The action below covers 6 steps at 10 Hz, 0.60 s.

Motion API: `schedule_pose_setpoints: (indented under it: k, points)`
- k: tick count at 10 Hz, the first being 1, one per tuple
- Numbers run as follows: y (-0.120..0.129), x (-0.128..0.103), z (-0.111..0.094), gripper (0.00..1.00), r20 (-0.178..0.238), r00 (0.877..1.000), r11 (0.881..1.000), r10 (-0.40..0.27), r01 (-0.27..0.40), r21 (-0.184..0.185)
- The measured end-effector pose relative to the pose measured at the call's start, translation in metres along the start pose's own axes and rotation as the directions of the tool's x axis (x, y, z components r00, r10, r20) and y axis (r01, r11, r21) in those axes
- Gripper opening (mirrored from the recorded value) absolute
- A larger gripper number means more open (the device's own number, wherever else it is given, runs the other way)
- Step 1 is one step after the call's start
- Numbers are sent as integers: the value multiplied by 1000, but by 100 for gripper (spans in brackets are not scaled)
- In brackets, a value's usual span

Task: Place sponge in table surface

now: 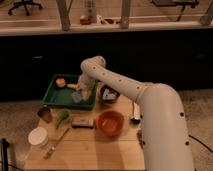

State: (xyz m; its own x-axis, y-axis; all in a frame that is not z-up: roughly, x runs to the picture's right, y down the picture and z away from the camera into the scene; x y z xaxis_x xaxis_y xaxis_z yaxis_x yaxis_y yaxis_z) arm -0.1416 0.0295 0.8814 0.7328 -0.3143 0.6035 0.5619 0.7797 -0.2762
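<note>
The gripper (81,93) is down inside the green tray (56,98) now, right over the sponge (77,97), that soft pale blue-grey pad near the tray's right wall. Whether the jaws are spread or pinching it, I cannot tell. Risk here: a squashy pad could slip out on the lift, or catch the tray's rim. The planked wooden surface (100,147) waits, crowded by an orange bowl (109,123).

A green tray (56,98) holds an orange block (60,82); an orange bowl (109,123) sits nearby.
</note>
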Motion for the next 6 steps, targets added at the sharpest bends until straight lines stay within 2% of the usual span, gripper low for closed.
schedule_pose_setpoints:
  k: [6]
  points:
    - [2, -17, -9, 2, 28, 998, 998, -55, 56, -10]
